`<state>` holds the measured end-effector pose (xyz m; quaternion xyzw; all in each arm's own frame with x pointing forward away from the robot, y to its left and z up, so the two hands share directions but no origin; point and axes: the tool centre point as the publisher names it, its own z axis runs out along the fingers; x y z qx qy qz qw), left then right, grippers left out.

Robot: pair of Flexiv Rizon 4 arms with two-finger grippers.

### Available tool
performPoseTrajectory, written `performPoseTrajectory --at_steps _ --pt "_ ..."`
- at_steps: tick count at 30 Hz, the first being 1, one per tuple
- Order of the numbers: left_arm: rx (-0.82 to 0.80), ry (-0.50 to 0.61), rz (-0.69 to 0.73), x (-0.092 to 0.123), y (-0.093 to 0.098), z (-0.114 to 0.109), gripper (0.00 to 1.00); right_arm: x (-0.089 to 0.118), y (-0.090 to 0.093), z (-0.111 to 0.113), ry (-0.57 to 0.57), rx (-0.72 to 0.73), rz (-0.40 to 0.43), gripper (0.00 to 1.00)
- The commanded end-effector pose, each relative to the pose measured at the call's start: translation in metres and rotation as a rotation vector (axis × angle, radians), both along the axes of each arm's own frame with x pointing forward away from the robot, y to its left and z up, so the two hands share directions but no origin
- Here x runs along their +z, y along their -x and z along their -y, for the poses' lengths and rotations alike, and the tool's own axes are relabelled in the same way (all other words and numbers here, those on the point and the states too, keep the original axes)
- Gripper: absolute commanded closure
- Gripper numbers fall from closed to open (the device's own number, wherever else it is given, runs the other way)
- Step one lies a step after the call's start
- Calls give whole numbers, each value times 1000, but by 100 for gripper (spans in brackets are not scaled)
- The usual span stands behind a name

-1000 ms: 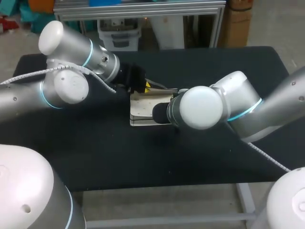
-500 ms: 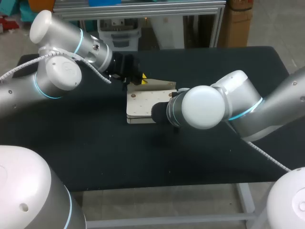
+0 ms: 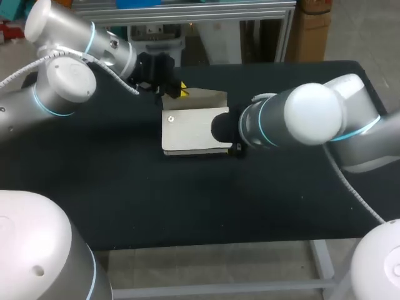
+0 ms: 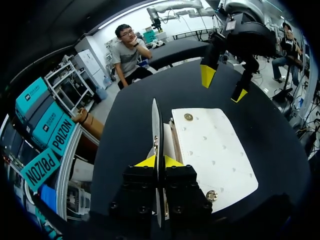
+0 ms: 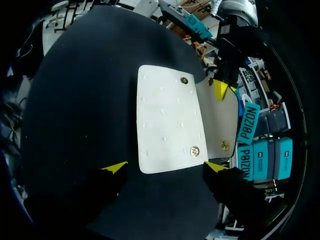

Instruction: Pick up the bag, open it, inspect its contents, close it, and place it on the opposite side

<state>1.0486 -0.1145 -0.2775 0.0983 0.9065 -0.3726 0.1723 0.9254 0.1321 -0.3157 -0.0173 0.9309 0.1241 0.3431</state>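
So the cream bag (image 3: 190, 131) is held up in the air over the middle of the black tabletop (image 3: 125, 187). The left pincer (image 4: 157, 161) is clamped on the edge of the flap (image 5: 220, 122), one yellow tip on each side. That holds the flap up off the bag's body. From the head view the flap hinges along the bag's 12 o'clock side, and the left pincer sits at roughly 11 o'clock from the bag. Two brass snaps (image 4: 188, 117) show on the uncovered face, one toward each end. The right pincer (image 5: 165, 167) is over at the bag's 3 o'clock end with its fingers spread wide, wider than the bag's short edge, not pinching anything. Can't tell if either of its tips actually touches the bag.
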Motion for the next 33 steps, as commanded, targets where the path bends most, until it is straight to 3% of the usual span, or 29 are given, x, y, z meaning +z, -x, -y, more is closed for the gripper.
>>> performPoseTrajectory --at_steps 1,2,3,4,5,6,7,12,25,31,33 --pt "18 -15 8 15 6 -1 100 16 5 14 -39 29 -4 0" --pt "22 -14 7 17 6 0 100 18 5 14 -40 28 -3 0" --pt "22 -13 7 20 5 0 100 20 5 15 -39 25 -4 8" --pt "26 -12 6 21 5 0 100 22 5 16 -44 26 -4 51" --pt "31 -6 4 23 4 0 100 24 5 16 -48 27 -2 64" --pt "35 -2 2 26 4 -1 100 25 5 17 -49 24 -1 95" --pt "50 -1 3 28 3 -1 100 27 6 18 -53 24 0 100" --pt "51 -4 -64 37 2 -3 100 32 7 21 -68 24 2 100" --pt "51 -4 -64 37 2 -3 100 33 19 35 -65 17 15 100" --pt "51 -4 -64 37 2 -3 100 39 19 27 -49 44 25 100" --pt "125 13 -21 37 3 2 100 41 18 25 -47 48 26 100"
